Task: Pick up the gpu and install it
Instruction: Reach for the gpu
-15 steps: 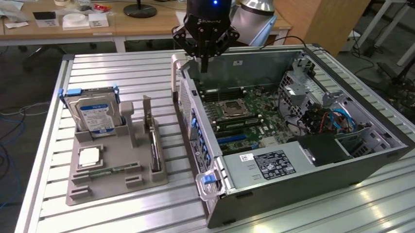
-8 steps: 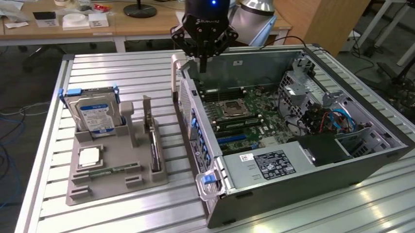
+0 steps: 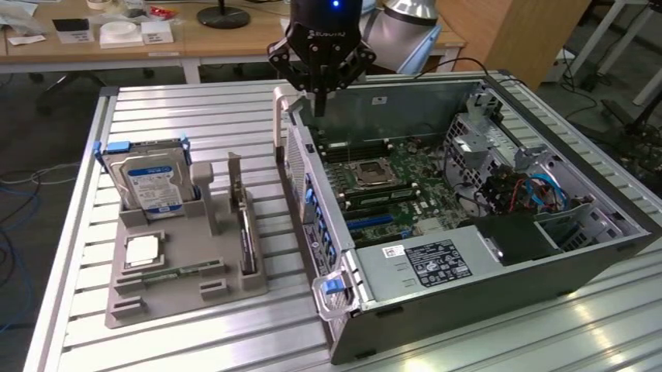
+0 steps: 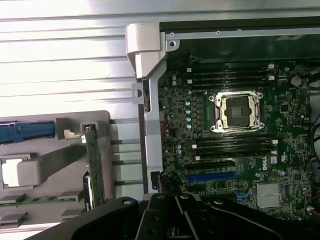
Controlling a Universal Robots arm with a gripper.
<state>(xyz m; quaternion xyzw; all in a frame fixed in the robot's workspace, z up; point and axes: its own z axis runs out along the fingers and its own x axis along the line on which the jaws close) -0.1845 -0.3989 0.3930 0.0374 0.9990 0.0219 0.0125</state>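
**Gpu Waiting in Its Tray as Closed Gripper Hangs Over Open Case**

A grey tray [image 3: 155,302] is sitting on the slatted table [image 3: 186,108], toward the table's edge on the exterior view's left. The gpu [image 3: 246,240] is standing on its long edge in a slot along the tray's side closest to the computer case [image 3: 486,271], with its silver bracket rising at the far end. Beside it a memory stick [image 3: 170,273] and a processor chip [image 3: 142,249] are lying flat, and a hard drive [image 3: 153,182] is standing upright at the tray's far end. To the right of the tray, the case is lying open on its side with the motherboard [image 3: 393,178] facing up. Farthest back, the gripper [image 3: 321,105] is hovering over the case's far corner on the tray's side; its fingers are pinched together and carrying nothing, well apart from the card.

The card is looking light and stiff but easily damaged, with bare components on one face. Its upturned top edge, near the middle, is appearing the safest place for a narrow pinch; the cooler block is likely giving firmer purchase than bare board. The connector edge, down in the slot, is probably best left untouched; a straight lift is seeming wise, since twisting could strain the board.
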